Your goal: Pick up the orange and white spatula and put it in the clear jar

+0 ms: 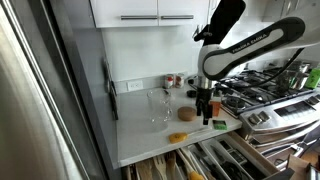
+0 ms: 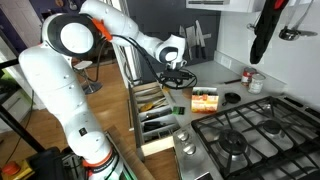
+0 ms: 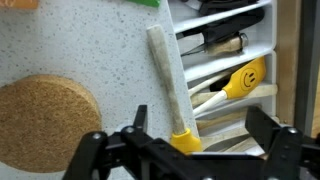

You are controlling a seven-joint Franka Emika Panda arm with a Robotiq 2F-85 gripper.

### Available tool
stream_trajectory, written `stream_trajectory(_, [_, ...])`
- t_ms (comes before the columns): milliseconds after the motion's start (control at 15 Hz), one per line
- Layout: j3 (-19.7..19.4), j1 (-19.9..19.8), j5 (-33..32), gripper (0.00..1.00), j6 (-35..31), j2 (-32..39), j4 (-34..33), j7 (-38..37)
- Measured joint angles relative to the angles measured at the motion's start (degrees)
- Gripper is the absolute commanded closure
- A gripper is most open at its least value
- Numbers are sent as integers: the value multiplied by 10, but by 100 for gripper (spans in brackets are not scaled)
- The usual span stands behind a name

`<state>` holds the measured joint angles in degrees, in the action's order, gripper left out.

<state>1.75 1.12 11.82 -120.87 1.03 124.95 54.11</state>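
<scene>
Speckled white counter [image 3: 70, 40] is carrying a cork disc [image 3: 45, 120], and the spatula [image 3: 168, 80] is lying flat just beside the disc, between it and the open drawer [image 3: 230, 60], its orange end pointing away from the gripper [image 3: 185, 148]. Over the spatula's white part the gripper is hanging with jaws spread wide, gripping nothing. In an exterior view, the jar [image 1: 158, 105] is standing upright near the disc, on its far side from the gripper.
</scene>
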Motion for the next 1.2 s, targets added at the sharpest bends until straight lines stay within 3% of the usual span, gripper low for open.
stream_trajectory(467, [2, 0, 74, 0, -126, 0, 81, 130])
stream_trajectory(600, [4, 1, 87, 7, -144, 0, 95, 153])
stream_trajectory(867, [8, 2, 101, 47, -163, 0, 111, 183])
stream_trajectory(1200, [9, 2, 103, 85, -175, 0, 120, 203])
